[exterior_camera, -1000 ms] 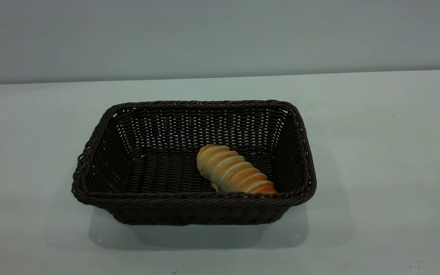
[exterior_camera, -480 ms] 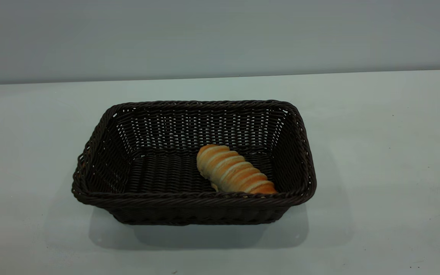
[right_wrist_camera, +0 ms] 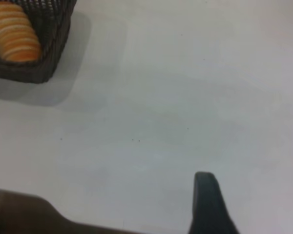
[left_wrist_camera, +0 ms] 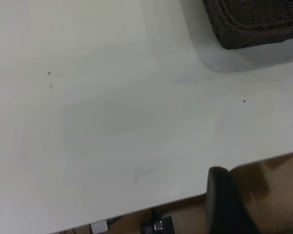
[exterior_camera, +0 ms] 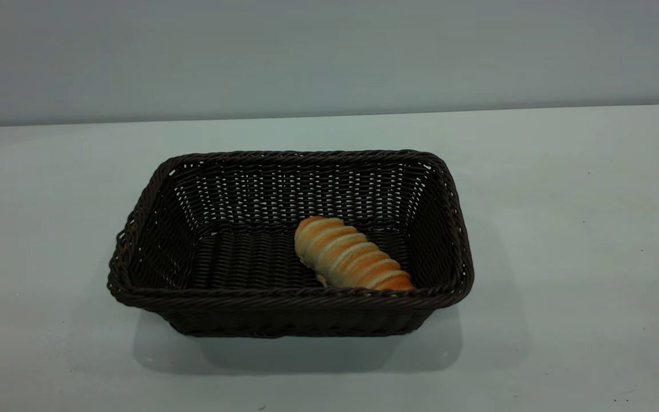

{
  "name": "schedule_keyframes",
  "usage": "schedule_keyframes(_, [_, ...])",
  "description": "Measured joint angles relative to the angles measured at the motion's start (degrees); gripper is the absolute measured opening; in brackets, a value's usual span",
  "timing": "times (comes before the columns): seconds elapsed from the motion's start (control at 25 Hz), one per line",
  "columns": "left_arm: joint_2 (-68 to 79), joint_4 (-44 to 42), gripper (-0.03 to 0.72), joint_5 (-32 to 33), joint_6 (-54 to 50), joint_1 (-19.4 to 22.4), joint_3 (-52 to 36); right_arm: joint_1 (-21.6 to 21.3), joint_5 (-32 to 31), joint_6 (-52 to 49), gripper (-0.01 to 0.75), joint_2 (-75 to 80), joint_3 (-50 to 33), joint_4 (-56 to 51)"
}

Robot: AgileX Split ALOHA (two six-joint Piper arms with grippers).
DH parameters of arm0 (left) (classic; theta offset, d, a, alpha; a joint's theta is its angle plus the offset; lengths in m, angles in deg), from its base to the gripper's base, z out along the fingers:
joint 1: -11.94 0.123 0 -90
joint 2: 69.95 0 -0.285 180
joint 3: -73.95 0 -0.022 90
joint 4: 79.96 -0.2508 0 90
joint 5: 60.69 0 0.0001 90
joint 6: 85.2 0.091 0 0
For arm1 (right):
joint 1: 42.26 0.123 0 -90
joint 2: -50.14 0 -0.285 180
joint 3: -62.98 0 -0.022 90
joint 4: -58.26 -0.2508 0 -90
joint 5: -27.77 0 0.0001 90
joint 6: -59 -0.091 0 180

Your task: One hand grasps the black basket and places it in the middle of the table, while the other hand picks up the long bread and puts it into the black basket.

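The black basket (exterior_camera: 289, 294) stands in the middle of the white table (exterior_camera: 564, 229). The long bread (exterior_camera: 349, 258) lies inside it, at the front right of the basket floor. Neither arm shows in the exterior view. In the left wrist view the left gripper (left_wrist_camera: 261, 200) is open and empty over the table's edge, far from a corner of the basket (left_wrist_camera: 254, 22). In the right wrist view the right gripper (right_wrist_camera: 251, 212) is open and empty, with only one finger (right_wrist_camera: 207, 204) in frame. The basket corner (right_wrist_camera: 44, 63) and the bread (right_wrist_camera: 14, 34) lie far off.
The table's near edge (left_wrist_camera: 185, 197) and brown floor beyond it show in the left wrist view. The edge also shows in the right wrist view (right_wrist_camera: 49, 207). A grey wall (exterior_camera: 329, 57) stands behind the table. A few tiny dark specks (left_wrist_camera: 244, 101) dot the top.
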Motion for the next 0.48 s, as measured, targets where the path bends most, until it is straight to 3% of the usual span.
schedule_keyframes(0.2, [0.0,0.0,0.424,0.0,0.0,0.5,0.0,-0.3,0.0,0.0,0.441,0.0,0.0,-0.1])
schedule_keyframes(0.48, [-4.4,-0.1,0.424,0.0,0.0,11.9,0.0,-8.6,0.0,0.0,0.441,0.0,0.0,-0.3])
